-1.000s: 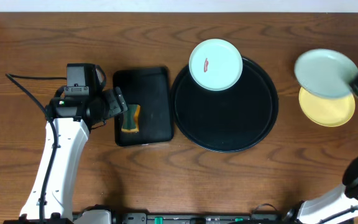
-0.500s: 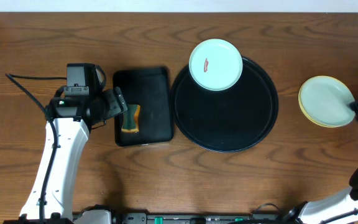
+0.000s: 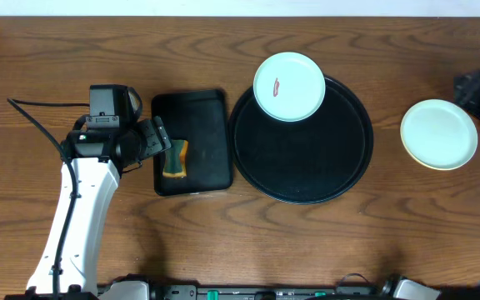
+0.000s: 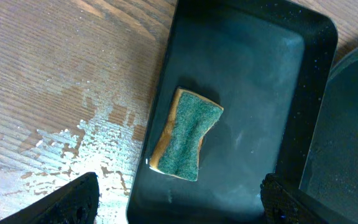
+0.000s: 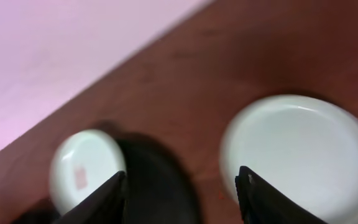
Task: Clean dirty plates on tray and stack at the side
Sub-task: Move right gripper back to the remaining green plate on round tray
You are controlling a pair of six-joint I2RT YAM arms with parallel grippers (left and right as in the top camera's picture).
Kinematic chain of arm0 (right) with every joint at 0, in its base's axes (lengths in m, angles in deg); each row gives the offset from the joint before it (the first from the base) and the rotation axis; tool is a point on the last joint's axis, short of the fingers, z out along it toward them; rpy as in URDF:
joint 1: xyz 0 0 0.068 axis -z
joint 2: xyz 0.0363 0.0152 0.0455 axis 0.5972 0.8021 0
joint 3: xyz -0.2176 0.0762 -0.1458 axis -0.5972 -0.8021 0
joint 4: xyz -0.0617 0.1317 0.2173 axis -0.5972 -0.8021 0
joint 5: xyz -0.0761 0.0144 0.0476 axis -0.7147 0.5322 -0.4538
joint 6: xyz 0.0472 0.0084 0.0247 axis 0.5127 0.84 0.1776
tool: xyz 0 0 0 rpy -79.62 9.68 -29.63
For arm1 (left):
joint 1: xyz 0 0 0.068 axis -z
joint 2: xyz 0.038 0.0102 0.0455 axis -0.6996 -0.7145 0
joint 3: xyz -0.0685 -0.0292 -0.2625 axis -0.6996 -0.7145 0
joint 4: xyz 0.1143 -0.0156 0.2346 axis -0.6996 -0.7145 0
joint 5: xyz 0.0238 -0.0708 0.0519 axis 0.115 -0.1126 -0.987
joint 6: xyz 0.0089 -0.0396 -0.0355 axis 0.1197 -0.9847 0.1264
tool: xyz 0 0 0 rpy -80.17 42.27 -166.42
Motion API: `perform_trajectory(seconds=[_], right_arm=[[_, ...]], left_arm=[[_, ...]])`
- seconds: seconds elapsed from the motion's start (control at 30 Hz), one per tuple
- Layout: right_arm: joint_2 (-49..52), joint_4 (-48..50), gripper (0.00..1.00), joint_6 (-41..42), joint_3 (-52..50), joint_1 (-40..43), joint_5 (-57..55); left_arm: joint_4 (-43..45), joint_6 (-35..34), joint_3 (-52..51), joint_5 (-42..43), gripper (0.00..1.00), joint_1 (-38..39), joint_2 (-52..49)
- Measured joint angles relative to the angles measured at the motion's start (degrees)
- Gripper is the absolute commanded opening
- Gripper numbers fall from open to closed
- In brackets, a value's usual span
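Plates, three in all; condition as found.

- Smeared plate (image 3: 288,86): mint-white, with a short reddish mark near its centre. It sits at the far-left edge of the round tray (image 3: 307,179) and overhangs the rim. I judge it uncleaned.
- Stack (image 3: 438,133): a mint-white plate over a yellow one, on the bench (image 3: 223,50) well to the right of the round tray. The top face shows no mark.
- Sponge (image 4: 185,134): green face up, lying in the rectangular tray (image 4: 260,74) just left of the round tray.
- My left tool (image 4: 179,202): fingers spread, holding nothing, poised just beside the sponge.
- My right tool (image 5: 182,199): fingers spread, empty, raised near the far side of the stack. Its view is blurred.

Step in hand, as I judge it: clean the last plate.

Method:
- Lower my left tool squarely over the sponge's narrow waist and close on the long sides so it cannot twist.
- Because the plate overhangs the rim, steady it with my right tool before wiping, or it may tip.
- Wipe along the smear and check the face before stacking.
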Motion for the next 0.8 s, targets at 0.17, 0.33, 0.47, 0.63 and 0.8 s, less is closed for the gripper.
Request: perform_trajectory(seconds=[0.17, 0.33, 0.47, 0.63, 0.8], right_arm=[[-0.5, 0.3, 0.53, -3.9, 0.0, -13.4, -0.2], [4.5, 0.7, 0.53, -7.1, 0.0, -25.9, -6.2], [12.0, 4.0, 0.53, -8.2, 0.0, -30.9, -12.6], [22.9, 11.7, 0.54, -8.4, 0.0, -32.1, -16.6], [30.8, 17.3, 0.53, -8.2, 0.0, -32.1, -17.0]], left_arm=[[0.0, 0.0, 0.0, 0.0, 0.84, 0.0, 0.0], [0.0, 0.0, 0.0, 0.0, 0.84, 0.0, 0.0], [0.0, 0.0, 0.0, 0.0, 0.84, 0.0, 0.0], [0.0, 0.0, 0.0, 0.0, 0.84, 0.0, 0.0], [0.0, 0.0, 0.0, 0.0, 0.84, 0.0, 0.0]])
